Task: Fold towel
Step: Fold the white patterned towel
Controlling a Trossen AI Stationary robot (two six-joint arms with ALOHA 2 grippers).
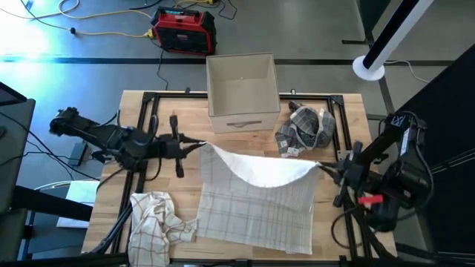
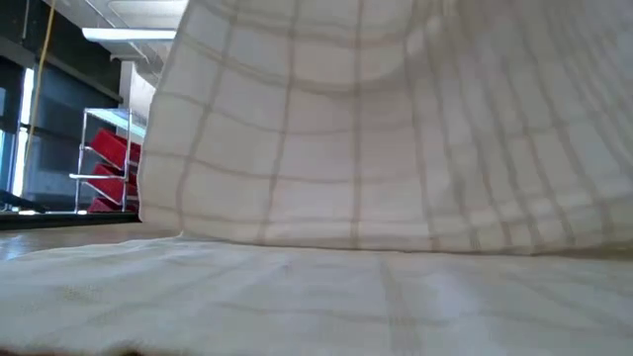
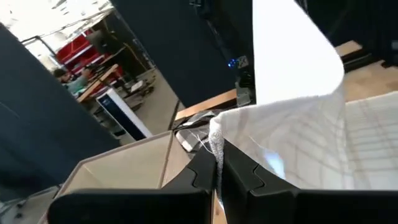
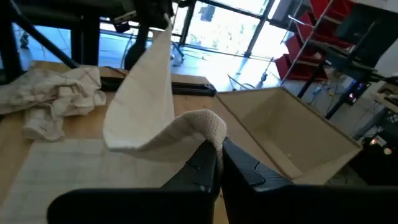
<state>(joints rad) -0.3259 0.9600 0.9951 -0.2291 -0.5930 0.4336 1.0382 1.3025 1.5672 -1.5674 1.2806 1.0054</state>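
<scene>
A white towel with a faint plaid pattern [image 1: 260,200] lies with its near half flat on the table. Its far edge [image 1: 256,169] is raised and sags between my two grippers. My left gripper [image 1: 199,146] is shut on the far left corner. My right gripper [image 1: 323,168] is shut on the far right corner. In the low view the lifted half of the towel [image 2: 376,148] fills most of the picture, above the half lying flat [image 2: 297,287]. My left gripper pinches the towel's far left corner [image 3: 215,142] between its two fingers, coming in level from the table's left. The corner is lifted clear, and the cloth hangs slack from it toward the table. My right gripper pinches the far right corner [image 4: 210,127] between its two fingers, coming in level from the table's right. The cloth folds over the fingertips, is lifted clear there, and sags toward the other gripper.
An open cardboard box [image 1: 241,93] stands at the table's far edge, behind the towel. A crumpled grey plaid cloth [image 1: 304,130] lies beside it at the far right. Another crumpled checked cloth [image 1: 156,219] lies at the near left.
</scene>
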